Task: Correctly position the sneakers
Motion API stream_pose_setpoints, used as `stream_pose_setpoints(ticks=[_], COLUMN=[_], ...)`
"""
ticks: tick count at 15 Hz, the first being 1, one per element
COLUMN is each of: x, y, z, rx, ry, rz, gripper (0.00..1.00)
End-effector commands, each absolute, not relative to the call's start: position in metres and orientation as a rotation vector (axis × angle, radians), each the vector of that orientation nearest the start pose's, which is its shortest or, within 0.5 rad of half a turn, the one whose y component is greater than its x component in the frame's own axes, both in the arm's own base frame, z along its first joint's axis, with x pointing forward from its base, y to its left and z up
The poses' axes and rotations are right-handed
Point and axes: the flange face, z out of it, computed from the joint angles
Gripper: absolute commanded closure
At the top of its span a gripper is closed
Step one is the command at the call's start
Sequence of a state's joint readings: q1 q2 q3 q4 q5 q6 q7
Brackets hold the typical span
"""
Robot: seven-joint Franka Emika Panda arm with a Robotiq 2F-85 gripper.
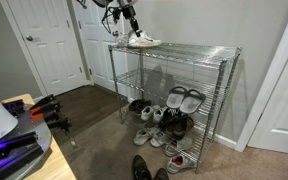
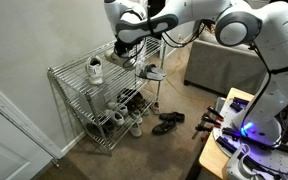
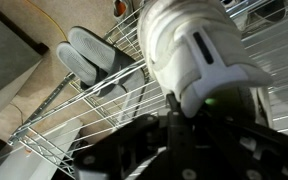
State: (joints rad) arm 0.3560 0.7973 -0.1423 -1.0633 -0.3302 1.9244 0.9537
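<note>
In the wrist view my gripper (image 3: 189, 112) is shut on the heel end of a white sneaker (image 3: 189, 45), which fills the top of the picture above the wire shelf. An exterior view shows this sneaker (image 1: 143, 41) on the top shelf of the chrome wire rack (image 1: 224, 52), at its far end, with the gripper (image 1: 133, 30) right over it. In the other exterior view a white sneaker (image 2: 95, 68) sits towards the near end of the rack's (image 2: 56, 76) top shelf, and the gripper (image 2: 132, 54) is about midway along it. I cannot tell if that one is the held sneaker.
Grey slip-ons (image 1: 184, 98) (image 3: 89, 55) lie on the middle shelf. More pale shoes (image 1: 154, 114) crowd the lower shelves. Black shoes (image 1: 142, 168) (image 2: 167, 123) lie on the carpet in front. A white door (image 1: 49, 45) stands behind the rack, a couch (image 2: 224, 65) beyond it.
</note>
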Motion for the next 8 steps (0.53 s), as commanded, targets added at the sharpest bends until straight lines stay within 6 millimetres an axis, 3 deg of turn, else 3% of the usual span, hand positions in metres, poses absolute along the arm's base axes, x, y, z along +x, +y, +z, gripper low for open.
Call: stream_pose_setpoints(ticks=[1,8], x=[0.7597,0.7629], y=[0.1863,0.1842], z=[0.3801,0.3711], rx=[-3.274,-3.285], ry=[0.97,0.991], rz=[-0.57,-0.562], gripper=[0.96,0.97])
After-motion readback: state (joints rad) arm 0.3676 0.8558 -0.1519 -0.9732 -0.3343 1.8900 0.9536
